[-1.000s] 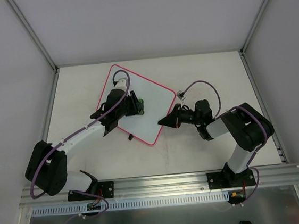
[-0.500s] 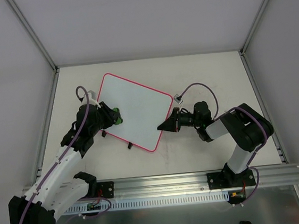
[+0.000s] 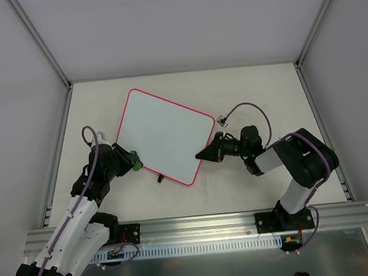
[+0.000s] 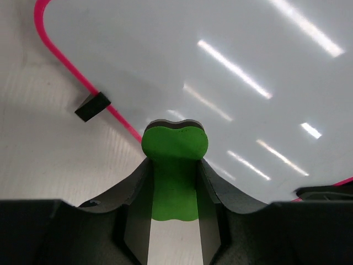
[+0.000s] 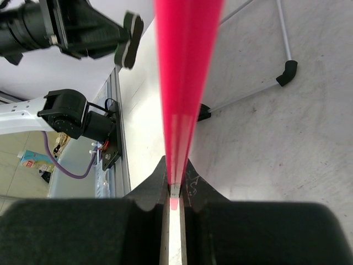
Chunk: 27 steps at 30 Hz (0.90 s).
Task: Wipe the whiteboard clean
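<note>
The whiteboard (image 3: 165, 134) lies tilted on the table, white with a red-pink rim, its face blank; it also shows in the left wrist view (image 4: 220, 72). My left gripper (image 3: 132, 162) is shut on a green eraser block (image 4: 174, 171) and sits at the board's near edge, toward its left end, near a black clip (image 4: 92, 106). My right gripper (image 3: 203, 154) is shut on the board's right rim (image 5: 185, 83), seen edge-on in the right wrist view.
A second black clip (image 3: 160, 177) sticks out of the board's near edge. Grey walls and metal frame posts (image 3: 58, 135) bound the table. The aluminium rail (image 3: 200, 228) with both arm bases runs along the near edge.
My left arm has drawn back to the left and toward the near edge, carrying the eraser off the board's face to its near rim. The right gripper has stayed on the rim.
</note>
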Available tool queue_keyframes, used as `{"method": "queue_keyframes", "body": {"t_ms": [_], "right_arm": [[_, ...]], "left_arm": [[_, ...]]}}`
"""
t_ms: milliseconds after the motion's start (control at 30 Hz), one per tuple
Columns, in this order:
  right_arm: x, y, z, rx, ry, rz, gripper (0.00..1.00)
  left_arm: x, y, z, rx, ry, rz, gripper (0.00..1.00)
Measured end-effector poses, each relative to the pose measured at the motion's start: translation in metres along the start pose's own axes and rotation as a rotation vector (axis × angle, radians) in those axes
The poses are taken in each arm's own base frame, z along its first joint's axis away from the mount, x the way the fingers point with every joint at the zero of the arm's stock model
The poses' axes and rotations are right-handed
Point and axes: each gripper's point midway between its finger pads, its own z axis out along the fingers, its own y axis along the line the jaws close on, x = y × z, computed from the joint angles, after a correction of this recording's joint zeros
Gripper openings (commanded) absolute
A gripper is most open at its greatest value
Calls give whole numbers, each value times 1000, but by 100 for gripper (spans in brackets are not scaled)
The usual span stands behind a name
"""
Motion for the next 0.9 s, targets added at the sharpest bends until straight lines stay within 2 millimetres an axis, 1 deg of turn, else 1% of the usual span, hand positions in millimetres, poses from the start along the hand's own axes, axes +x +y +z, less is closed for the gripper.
{"method": "queue_keyframes", "body": {"t_ms": [67,133,333,433,567,733,800,833,900], "right_arm": [[-3,-3,-2,9,-8,3,0],[-5,-6,-4,19,-15,5,0],[-15,-15,-7,46,-42,-4,0],[-21,-18,-7,55,-53,-19,0],[-36,-20,-4,58,-74,-54,0],[-60,-29,-6,83,-123,-96,0],[-69,-32,-7,95,-143,-111,0],[-73,-34,-8,100,-152,-117,0],[-79,-38,-9,112,-166,-121,0]], "left_arm": [[11,9,1,-14,31,-9,0],[18,13,-1,-14,46,-13,0],[26,4,-9,55,76,-33,0],[34,6,-9,63,102,-40,0],[48,20,-1,-2,163,-43,0],[73,50,15,-156,285,-50,0],[76,58,17,-198,299,-53,1],[76,60,17,-211,297,-52,5],[72,62,19,-225,283,-53,9]]}}
